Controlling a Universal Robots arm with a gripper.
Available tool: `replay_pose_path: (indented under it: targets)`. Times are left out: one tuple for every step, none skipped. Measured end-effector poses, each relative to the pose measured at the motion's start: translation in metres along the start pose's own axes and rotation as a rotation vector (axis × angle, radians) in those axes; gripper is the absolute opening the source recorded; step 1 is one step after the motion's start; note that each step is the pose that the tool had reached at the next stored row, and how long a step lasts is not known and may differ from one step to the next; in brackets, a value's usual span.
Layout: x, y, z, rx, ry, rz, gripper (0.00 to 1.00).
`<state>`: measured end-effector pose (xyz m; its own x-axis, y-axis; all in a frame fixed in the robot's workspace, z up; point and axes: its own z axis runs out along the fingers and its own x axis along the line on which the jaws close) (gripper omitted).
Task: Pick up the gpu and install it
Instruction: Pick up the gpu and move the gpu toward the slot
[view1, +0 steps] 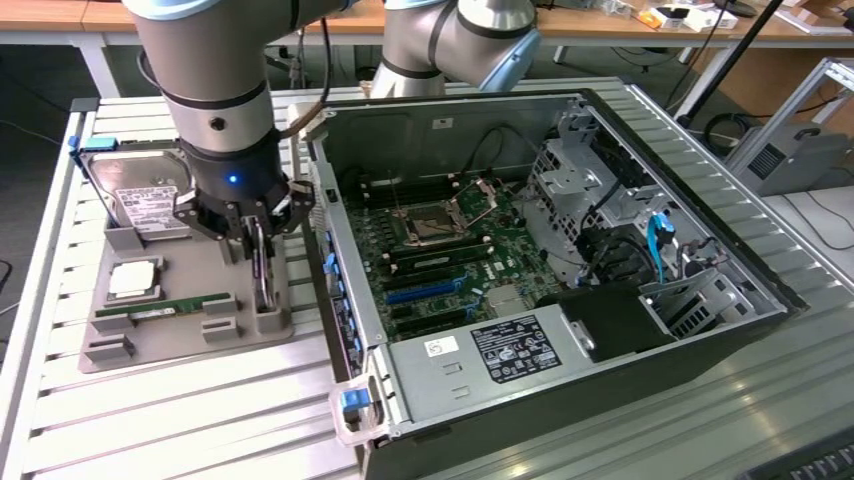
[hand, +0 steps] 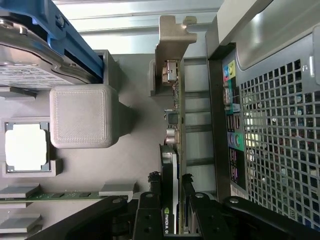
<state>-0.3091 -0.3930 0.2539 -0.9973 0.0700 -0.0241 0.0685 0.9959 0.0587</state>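
From the wrist view, the gripper (hand: 170, 176) is closed to a narrow gap on the gpu (hand: 169, 160). A black finger (hand: 150, 207) presses each face of the card, which stands on edge. Its silver bracket (hand: 172, 45) is at the end farthest from the fingers. This view also shows how tight the space is: the case's perforated rear panel (hand: 272, 130) runs just beside the card, and a grey tray block (hand: 82, 116) stands near its other face. The exterior view shows the gripper (view1: 258, 250) reaching down to the gpu (view1: 268, 287), which is in the grey tray (view1: 180, 345) beside the open computer case (view1: 350, 300). The memory stick (view1: 160, 308), processor (view1: 134, 280) and hard drive (view1: 140, 195) lie further toward the exterior view's left. Above the motherboard (view1: 441, 262) the case is open.
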Motion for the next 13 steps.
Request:
replay_pose_path:
  targets:
    - [0.0, 0.0001, -0.0018, 0.0, -0.0001, 0.0, 0.27]
    - [0.0, 0.0002, -0.0037, 0.0001, 0.0, 0.0, 0.27]
    - [0.0, 0.0003, -0.0052, 0.001, 0.0, 0.0, 0.27]
    - [0.0, 0.0004, -0.0082, 0.0022, -0.0001, 0.0, 0.27]
    - [0.0, 0.0006, -0.0111, 0.0023, -0.0002, 0.0, 0.27]
    - [0.0, 0.0008, -0.0143, 0.0024, -0.0002, 0.0, 0.27]
    - [0.0, 0.0011, -0.0181, 0.0025, -0.0001, 0.0, 0.27]
    - [-0.001, 0.0013, -0.0219, 0.0024, -0.0002, 0.0, 0.27]
    - [-0.001, 0.0016, -0.0263, 0.0024, -0.0002, 0.0, 0.27]
    - [-0.001, 0.0018, -0.03, 0.0025, -0.0001, 0.0, 0.27]
    - [-0.001, 0.002, -0.0345, 0.0023, -0.0002, 0.0, 0.27]
    - [-0.001, 0.0023, -0.0398, 0.0025, -0.0001, 0.0, 0.27]
    - [-0.001, 0.0027, -0.0454, 0.0025, -0.0002, 0.0, 0.27]
